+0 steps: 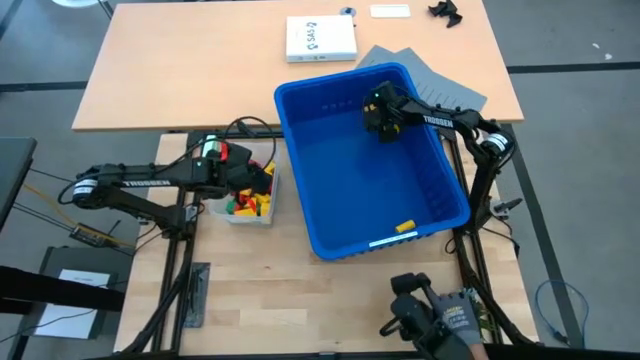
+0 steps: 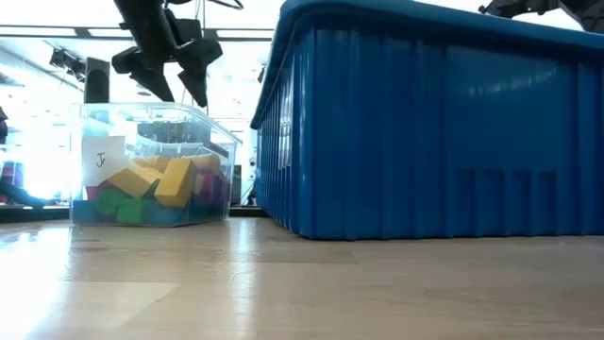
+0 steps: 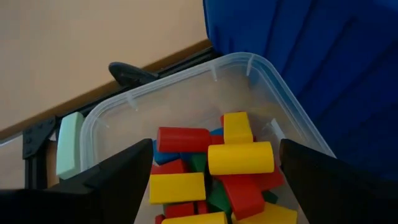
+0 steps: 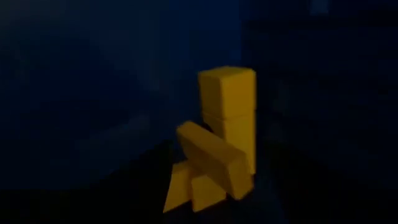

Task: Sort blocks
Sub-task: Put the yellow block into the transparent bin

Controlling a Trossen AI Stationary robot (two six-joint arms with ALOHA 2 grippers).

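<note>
Your left gripper (image 3: 214,171) hangs wide open, empty, above the clear tub (image 3: 283,106) of blocks (image 3: 239,158); right gripper's (image 1: 383,118) partly open

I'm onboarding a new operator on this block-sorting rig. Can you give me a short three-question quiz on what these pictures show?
1. True or false: the left end effector is open above the clear tub of blocks.
2. Multiple choice: the right end effector is
A. over the white booklet
B. inside the blue bin
C. over the clear tub
3. Fill in: the blocks in the blue bin's corner, seen from above and from the right wrist, are ____ in colour.

Key: 1 true; 2 B; 3 yellow.
</note>
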